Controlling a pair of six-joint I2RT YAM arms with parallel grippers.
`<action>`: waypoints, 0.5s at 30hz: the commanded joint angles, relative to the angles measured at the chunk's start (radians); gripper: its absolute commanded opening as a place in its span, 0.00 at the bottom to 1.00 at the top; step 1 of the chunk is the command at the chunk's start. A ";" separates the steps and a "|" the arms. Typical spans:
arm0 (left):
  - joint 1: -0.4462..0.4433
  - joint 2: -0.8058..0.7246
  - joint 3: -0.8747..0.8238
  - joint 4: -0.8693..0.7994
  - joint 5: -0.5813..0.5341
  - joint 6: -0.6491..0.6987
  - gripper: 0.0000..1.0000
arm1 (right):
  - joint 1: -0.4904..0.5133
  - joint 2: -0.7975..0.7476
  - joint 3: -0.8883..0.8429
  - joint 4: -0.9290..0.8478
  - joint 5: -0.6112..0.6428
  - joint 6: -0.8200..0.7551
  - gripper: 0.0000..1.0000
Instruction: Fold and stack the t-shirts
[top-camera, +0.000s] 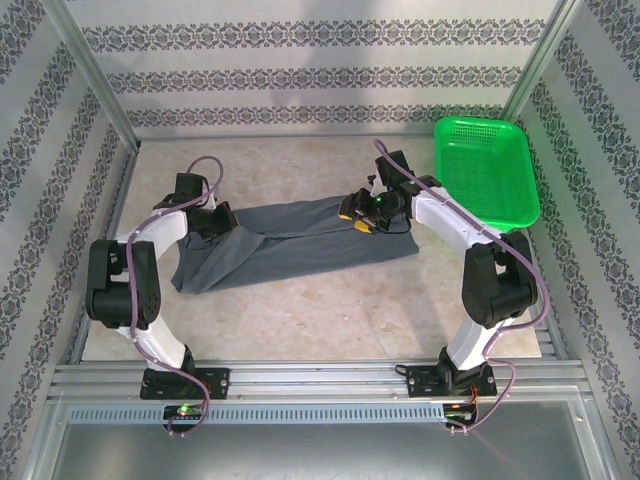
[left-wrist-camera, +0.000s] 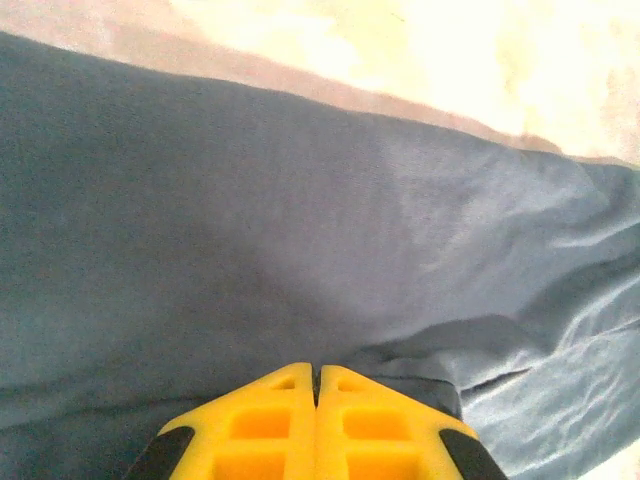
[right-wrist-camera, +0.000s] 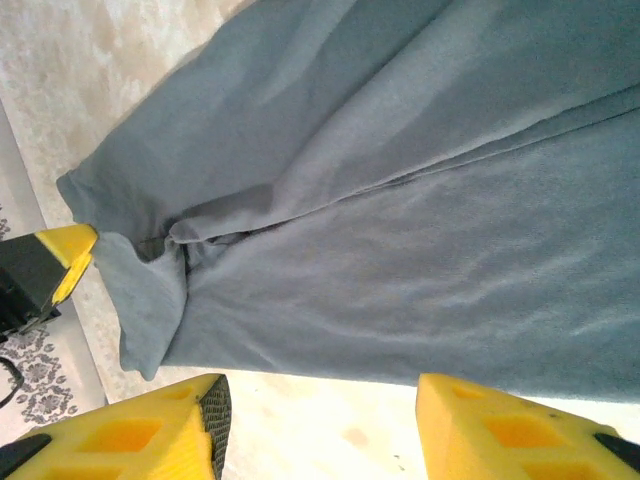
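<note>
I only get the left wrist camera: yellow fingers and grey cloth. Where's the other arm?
Observer: The right gripper is open, over the right end of the plain slate-grey soft cloth t-shirt.
Operator: Is there a box anywhere?
Observer: A green plastic mesh basket sits at the far right corner of the table, right of the shirt.
Operator: Is the shirt flat?
Observer: It lies as one long, creased band across the table.

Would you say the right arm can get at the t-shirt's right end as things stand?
Probably yes: the right gripper hangs open right over the t-shirt, nothing lying between them.
</note>
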 joint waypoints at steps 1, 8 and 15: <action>-0.019 -0.045 -0.023 -0.060 0.028 -0.019 0.00 | 0.001 -0.038 -0.007 0.001 -0.003 0.011 0.53; -0.103 -0.137 -0.084 -0.110 0.075 -0.121 0.00 | -0.013 -0.046 -0.017 -0.001 0.004 0.014 0.53; -0.238 -0.161 -0.172 -0.078 0.045 -0.298 0.07 | -0.020 -0.037 -0.036 0.005 -0.003 0.025 0.52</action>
